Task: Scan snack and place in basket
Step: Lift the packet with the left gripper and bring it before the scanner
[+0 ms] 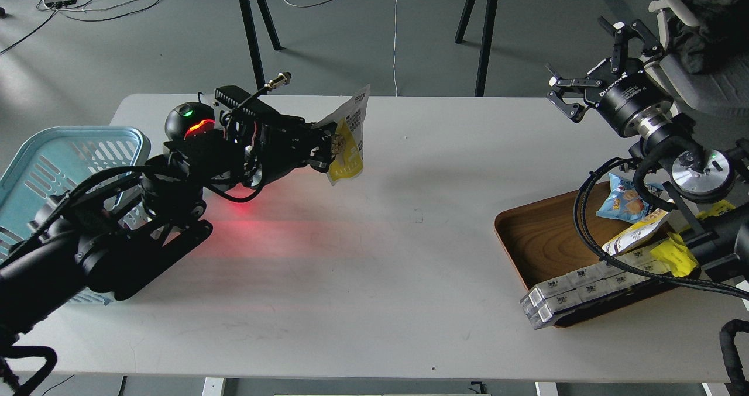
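Yellow snack (349, 141) in left hand (329, 150)

Even, sharp daylight; red glow across the table (351, 255); soft shadows.

The light blue slotted plastic basket (88, 150) is cut off by the left edge, and the left black arm crosses in front of it, hiding its near wall and most of its inside. The black dome-shaped scanner with a green and a red light (186, 121) is mounted on the left arm's wrist. The left end effector (327, 150) is a dark mass, its fingers mostly covered by the flat yellow snack pouch with a white printed back (350, 144). On the brown wooden tray (538, 238), the right arm and its cables cover the far side, a small blue packet (620, 200) and a crinkled yellow wrapper (679, 255); the print there is too small to read. The white desk (374, 279) ends just above the bottom edge.
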